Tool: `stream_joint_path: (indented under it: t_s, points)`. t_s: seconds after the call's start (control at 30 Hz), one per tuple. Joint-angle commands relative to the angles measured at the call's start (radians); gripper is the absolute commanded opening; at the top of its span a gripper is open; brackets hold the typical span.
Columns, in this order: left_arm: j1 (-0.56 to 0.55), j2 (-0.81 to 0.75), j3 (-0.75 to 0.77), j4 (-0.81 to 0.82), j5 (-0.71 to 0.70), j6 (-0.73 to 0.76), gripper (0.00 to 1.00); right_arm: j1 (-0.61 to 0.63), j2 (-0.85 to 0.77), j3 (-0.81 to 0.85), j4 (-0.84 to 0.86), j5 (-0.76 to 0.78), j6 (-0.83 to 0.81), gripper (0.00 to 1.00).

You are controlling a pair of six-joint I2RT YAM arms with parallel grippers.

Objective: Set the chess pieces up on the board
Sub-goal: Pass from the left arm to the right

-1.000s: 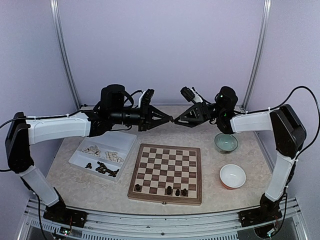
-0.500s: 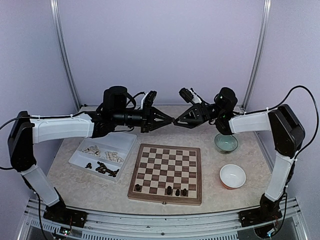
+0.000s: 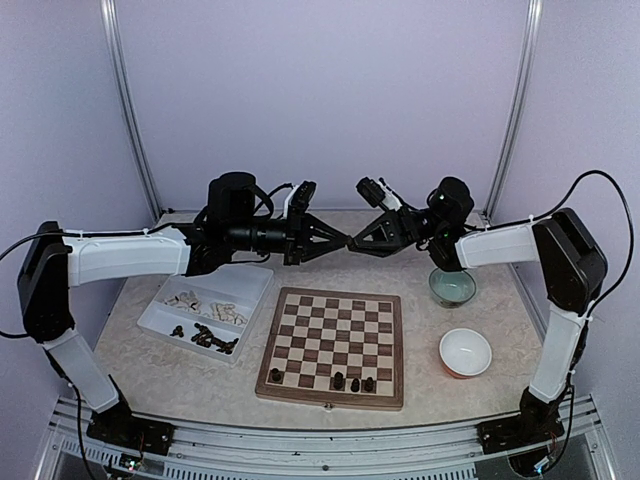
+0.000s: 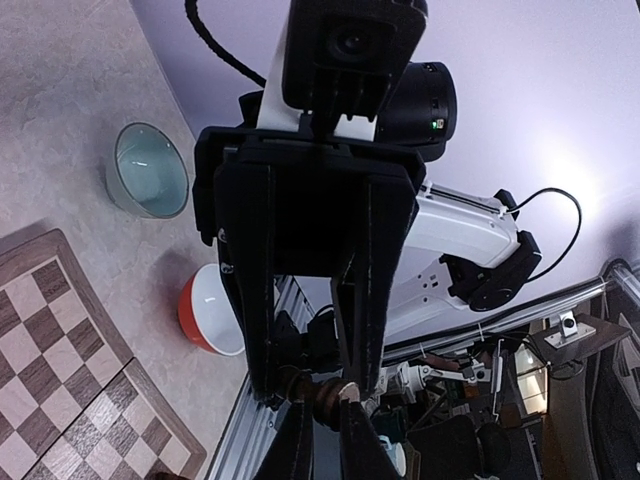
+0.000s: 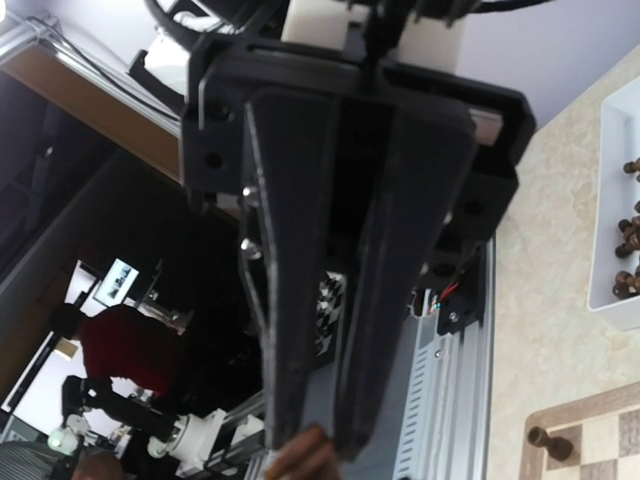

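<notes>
Both arms meet tip to tip in the air above the far edge of the board (image 3: 331, 401). My left gripper (image 3: 344, 242) is shut on a dark brown chess piece (image 4: 325, 397), which lies crosswise between its fingertips (image 4: 296, 432). My right gripper (image 3: 352, 243) is closing its fingers (image 4: 383, 280) around that same piece (image 5: 302, 461). Several dark pieces (image 3: 354, 384) stand on the board's near row. More dark and cream pieces lie in the white tray (image 3: 258, 281) to the left.
A green glass bowl (image 3: 452, 287) and a red bowl with a white inside (image 3: 465, 352) sit to the right of the board. The tray takes up the left of the table. The frame rail (image 3: 300, 440) runs along the near edge.
The right gripper's fingers have closed in on the piece held by the left gripper. Both arms have stayed almost still, tips together.
</notes>
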Motion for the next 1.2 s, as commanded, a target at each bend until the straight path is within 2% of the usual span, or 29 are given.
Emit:
stream_joint_path:
  t_s: [0.0,0.13,0.43,0.6,0.63,0.7,0.77,0.8,0.83,0.9,1.0,1.17]
  points:
    - [-0.007,0.014,0.017,0.023,0.011,-0.004,0.12,0.013,0.006,-0.006,0.053,0.007,0.013,0.30]
    - [-0.007,0.016,0.013,0.025,0.015,-0.004,0.13,0.013,0.004,-0.008,0.056,0.011,0.012,0.22]
    - [-0.007,0.023,0.009,0.023,0.020,-0.002,0.13,0.012,0.003,-0.017,0.031,0.013,-0.012,0.11]
    - [0.005,0.018,0.003,-0.027,0.015,0.026,0.19,-0.002,-0.014,-0.016,-0.069,0.004,-0.106,0.05]
    - [0.012,0.013,0.005,-0.053,0.012,0.039,0.21,-0.008,-0.023,-0.011,-0.129,-0.002,-0.158,0.03]
    - [0.031,-0.003,0.016,-0.133,-0.003,0.086,0.25,-0.021,-0.049,0.009,-0.340,-0.005,-0.368,0.02]
    - [0.056,-0.032,0.040,-0.244,-0.028,0.156,0.28,-0.035,-0.084,0.055,-0.685,0.022,-0.657,0.02]
    - [0.070,-0.047,0.056,-0.307,-0.046,0.194,0.29,-0.041,-0.102,0.095,-0.897,0.058,-0.852,0.02]
    - [0.083,-0.065,0.074,-0.383,-0.070,0.237,0.31,-0.042,-0.118,0.147,-1.125,0.111,-1.035,0.02]
    - [0.109,-0.082,0.120,-0.525,-0.137,0.341,0.33,-0.035,-0.140,0.229,-1.439,0.297,-1.343,0.02]
    - [0.144,-0.096,0.175,-0.701,-0.286,0.462,0.33,-0.028,-0.184,0.284,-1.658,0.497,-1.565,0.02]
    - [0.161,-0.094,0.238,-0.889,-0.631,0.647,0.33,-0.007,-0.250,0.291,-1.845,0.762,-1.815,0.01]
